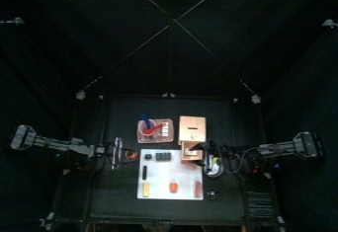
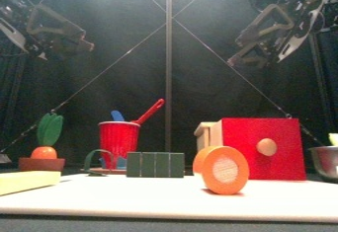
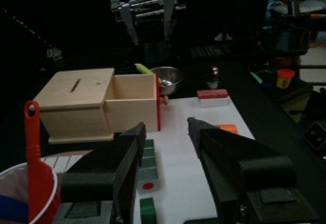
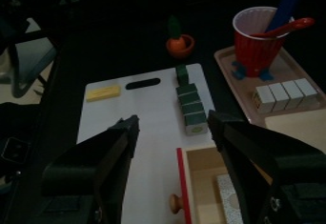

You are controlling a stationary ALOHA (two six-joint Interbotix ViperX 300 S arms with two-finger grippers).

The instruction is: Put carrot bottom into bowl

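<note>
Both grippers, left gripper [image 3: 163,161] and right gripper [image 4: 173,156], released and raised above the white mat [image 1: 154,180].

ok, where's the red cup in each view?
Top: red cup left of middle, just beyond the white mat.
Front: left of middle, behind the mat.
Left wrist: cut off at the edge, near the mat.
Right wrist: off the mat's right side.
Shared landmark: the white mat.
</note>
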